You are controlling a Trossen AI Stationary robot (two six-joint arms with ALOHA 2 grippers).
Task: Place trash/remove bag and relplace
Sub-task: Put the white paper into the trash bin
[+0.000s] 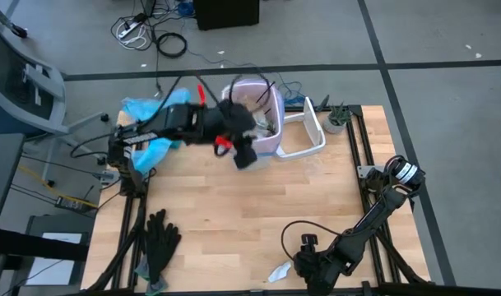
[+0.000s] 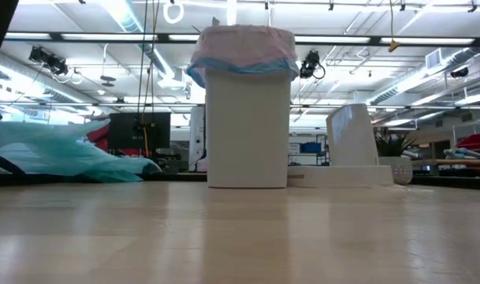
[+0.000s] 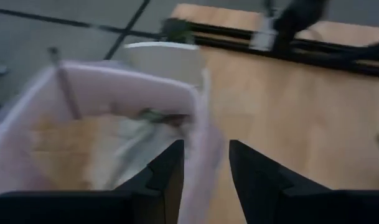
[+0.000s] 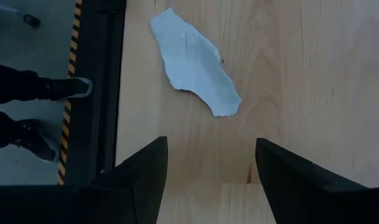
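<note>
- High view: the left arm reaches across the bench (image 1: 258,205) to the white bin (image 1: 258,115) at 12 o'clock, and the left tool (image 1: 248,148) hangs at the bin's near rim. The pale pink bag (image 1: 252,89) lines the bin, with scraps of trash (image 1: 262,123) inside. A light-blue plastic bag (image 1: 155,123) lies at 10 o'clock, the bin's white lid (image 1: 309,131) lies just beside the bin at 1 o'clock, and black gloves (image 1: 158,240) lie at 8 o'clock. The right tool (image 1: 309,265) waits at 5 o'clock, near a pale paper scrap (image 1: 280,272).
- Low view: the bin (image 2: 247,126) stands upright, the bag (image 2: 243,49) folded over its rim with a blue drawstring edge (part of a black arm shows at the upper left edge).
- Left wrist view: the left tool's fingers (image 3: 170,171) are apart, the bag's rim (image 3: 198,149) running between them; whether they pinch it I cannot tell.
- Right wrist view: the right tool's fingers (image 4: 145,168) stand wide apart, holding nothing, above bare wood, the paper scrap (image 4: 195,62) ahead. A person's shoes (image 4: 58,88) stand on the floor beside the bench.
</note>
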